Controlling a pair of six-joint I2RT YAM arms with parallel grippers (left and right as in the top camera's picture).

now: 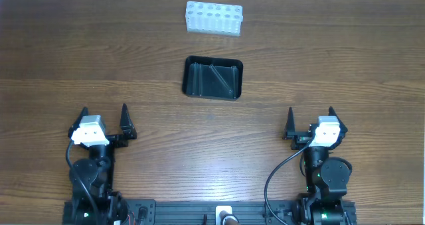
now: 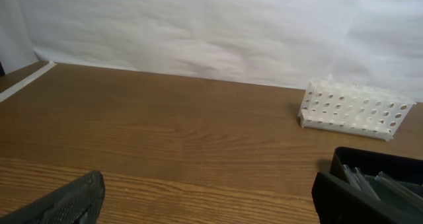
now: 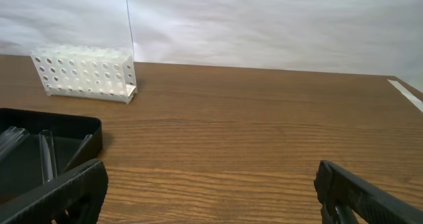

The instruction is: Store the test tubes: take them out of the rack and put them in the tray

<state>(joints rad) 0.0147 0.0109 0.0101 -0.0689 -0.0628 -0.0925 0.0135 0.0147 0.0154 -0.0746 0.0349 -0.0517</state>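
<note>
From above, the rack [image 1: 214, 18] is standing at the far side of the table [image 1: 345, 59], and the tray [image 1: 186, 79] is sitting just in front of it, the two not touching. Clear tubes [image 1: 222, 79] are lying slantwise inside the tray. The left pincer [image 1: 105, 121] is sitting near its base at the left, fingers spread and gripping nothing. The right pincer [image 1: 311, 123] is sitting likewise at the right, spread and empty. Both are well apart from the tray.

In the left wrist view, the left pincer's fingers [image 2: 66, 201] are showing wide apart above the wood. The rack [image 2: 353, 108] is standing farther off, before a white backdrop [image 2: 198, 26]. A corner of the tray [image 2: 377, 156] is showing nearer, with tubes [image 2: 367, 181] lying in it.

In the right wrist view, the right pincer's fingers [image 3: 59, 197] are likewise standing wide apart, with nothing between them. The tray [image 3: 59, 120] is lying near one finger, tubes [image 3: 46, 148] resting on its floor, and the rack [image 3: 84, 73] is standing beyond it, upright on the table
</note>
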